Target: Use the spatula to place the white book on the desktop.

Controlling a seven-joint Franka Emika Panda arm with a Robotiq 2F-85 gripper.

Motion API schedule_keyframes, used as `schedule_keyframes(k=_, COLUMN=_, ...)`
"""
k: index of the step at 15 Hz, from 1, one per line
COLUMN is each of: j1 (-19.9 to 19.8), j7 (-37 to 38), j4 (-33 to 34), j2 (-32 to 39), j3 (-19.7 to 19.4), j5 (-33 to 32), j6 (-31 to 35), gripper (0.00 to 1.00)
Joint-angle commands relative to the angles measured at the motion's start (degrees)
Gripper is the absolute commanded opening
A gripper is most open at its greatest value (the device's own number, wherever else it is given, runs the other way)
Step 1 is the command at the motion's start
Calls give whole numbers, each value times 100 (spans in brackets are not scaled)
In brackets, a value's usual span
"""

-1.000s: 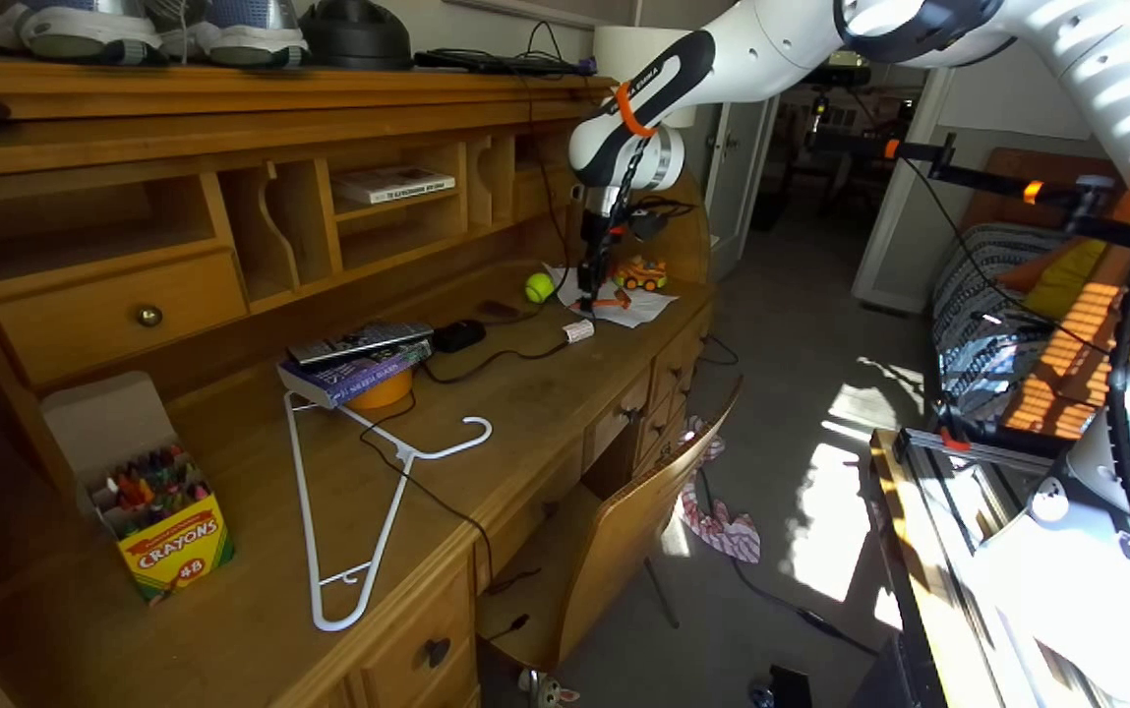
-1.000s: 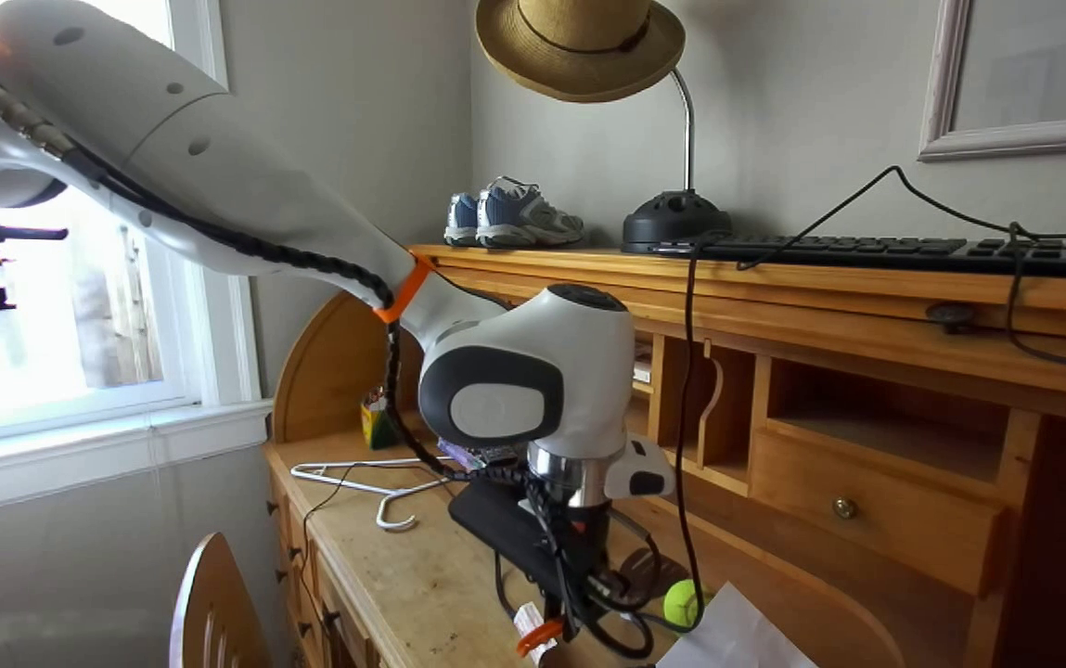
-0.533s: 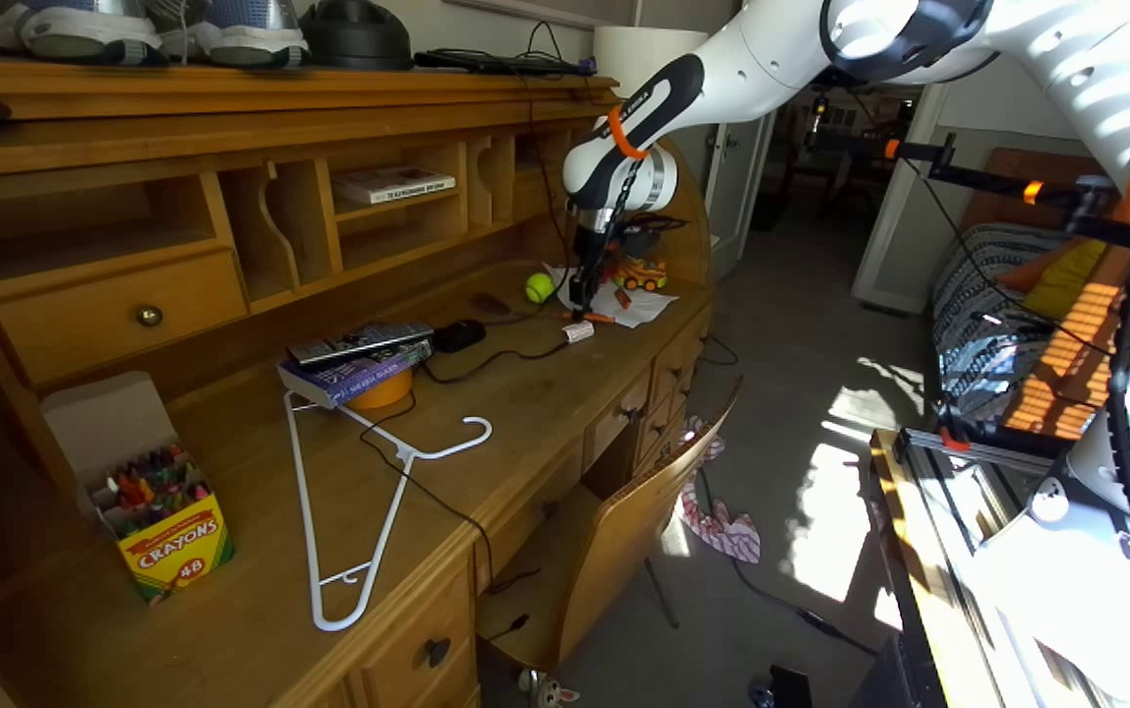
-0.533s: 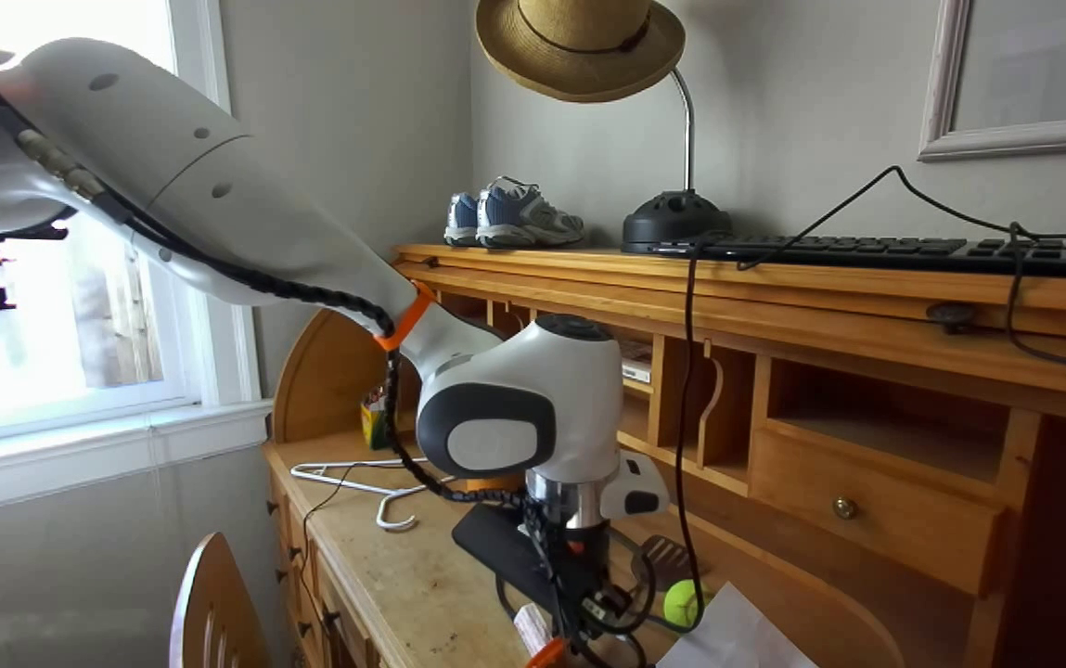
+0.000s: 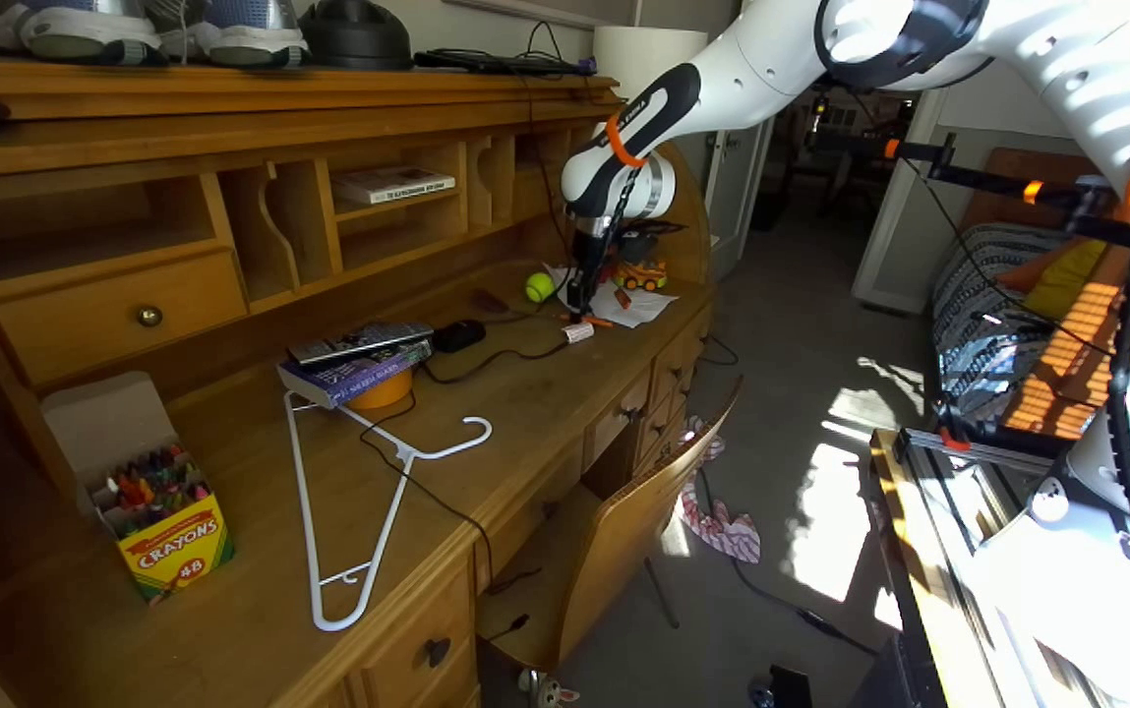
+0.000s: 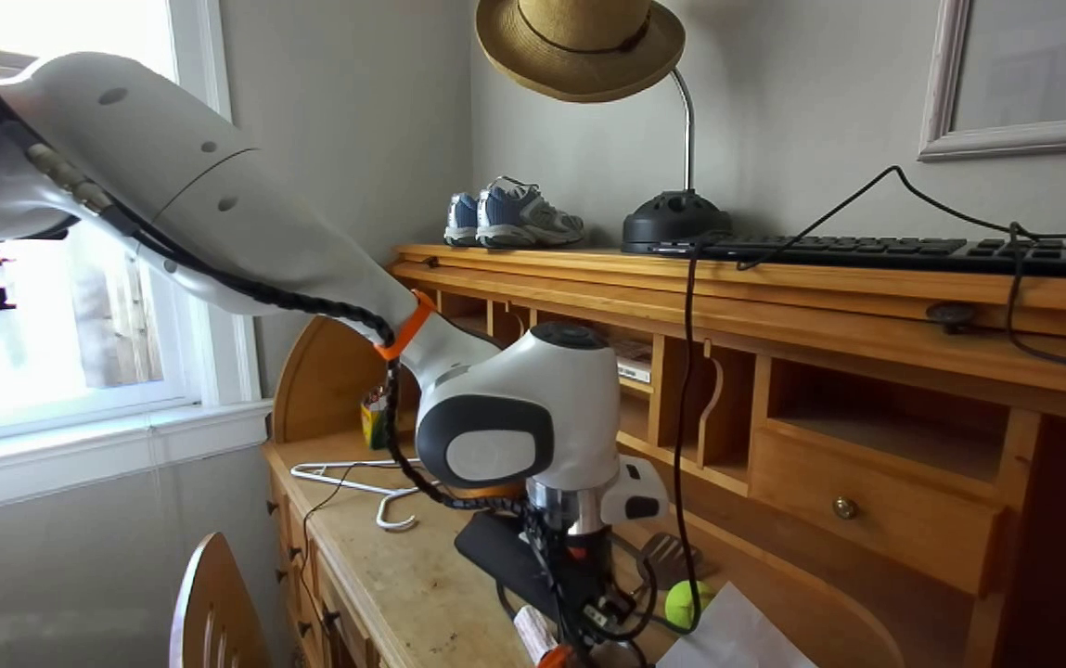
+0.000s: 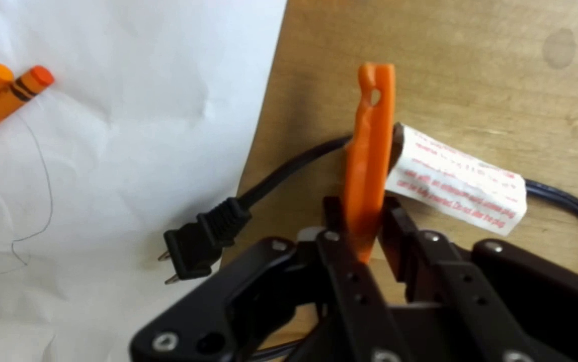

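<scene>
The white book lies flat in an upper cubby of the desk; its edge also shows in an exterior view. The spatula has an orange handle and a brown slotted head. My gripper is partly open around the handle, one finger on each side, with the handle's holed end sticking out past the fingertips. In an exterior view my gripper is low over the honey-brown desktop, with the brown head toward the cubbies. Most of the spatula's middle is hidden by the gripper and cables.
A tennis ball, paper, toy car and white cord tag are close to the gripper. A purple book, hanger and crayon box lie farther along. A cable hangs before the cubbies.
My gripper has moved down and slightly toward the crayon-box end of the desk. The spatula's handle has lowered with it, and its brown head has shifted slightly toward the cubbies.
</scene>
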Motion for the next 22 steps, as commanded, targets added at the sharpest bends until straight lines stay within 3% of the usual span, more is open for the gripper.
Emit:
schedule_keyframes(k=1, j1=62, j7=234, j4=-38, j2=-62, j3=-63, j5=-74, j6=126, gripper=55)
schedule_keyframes(k=7, j1=124, j7=514, j4=179, j2=15, j3=-66, j5=-79, j6=66, gripper=98)
schedule_keyframes(k=12, j1=147, j7=674, j4=359, j2=165, j3=-67, j5=-103, j6=2, gripper=100)
schedule_keyframes(k=13, j1=136, j7=665, j4=384, j2=192, j3=-52, j5=-100, j6=-7, gripper=94)
schedule_keyframes(k=17, j1=128, j7=657, j4=464, j2=290, j3=-53, j5=-113, j6=-17, gripper=56)
schedule_keyframes(k=21, j1=102, j7=654, j4=617, j2=434, j3=-54, j5=-110, j6=-22, gripper=42)
schedule_keyframes(k=22, j1=79, j7=637, j4=645, j2=456, j3=-30, j5=-86, j6=-34, gripper=45)
